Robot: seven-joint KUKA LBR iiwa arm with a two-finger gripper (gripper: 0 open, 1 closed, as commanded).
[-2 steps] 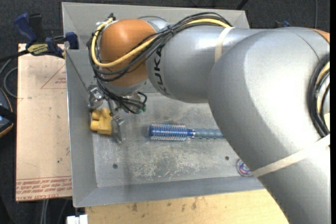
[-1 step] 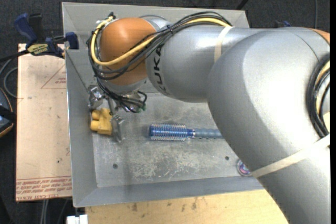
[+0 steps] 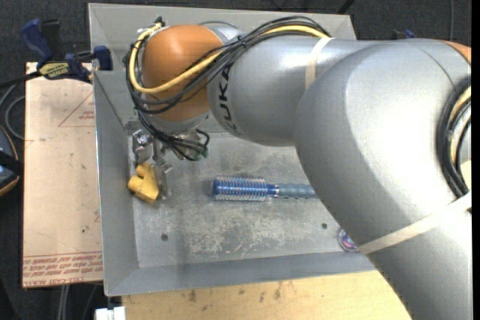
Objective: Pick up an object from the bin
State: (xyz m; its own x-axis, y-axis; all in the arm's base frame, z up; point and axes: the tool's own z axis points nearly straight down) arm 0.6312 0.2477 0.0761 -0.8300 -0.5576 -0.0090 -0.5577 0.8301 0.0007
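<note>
Low at the left side of the bin: hand just over a small yellow plastic piece beside the left wall. Released or clenched: cannot tell. Best to centre on the yellow lump, keep off the wall, and leave the blue hairbrush alone.

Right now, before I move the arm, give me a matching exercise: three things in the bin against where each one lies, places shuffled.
Things:
1. yellow lump
2. blue brush
3. small round disc

Places in the bin:
A. middle of the floor, lying flat, handle pointing right
B. front right, at the edge of the arm
C. left side, close to the wall

Pairs: 1-C, 2-A, 3-B
</note>
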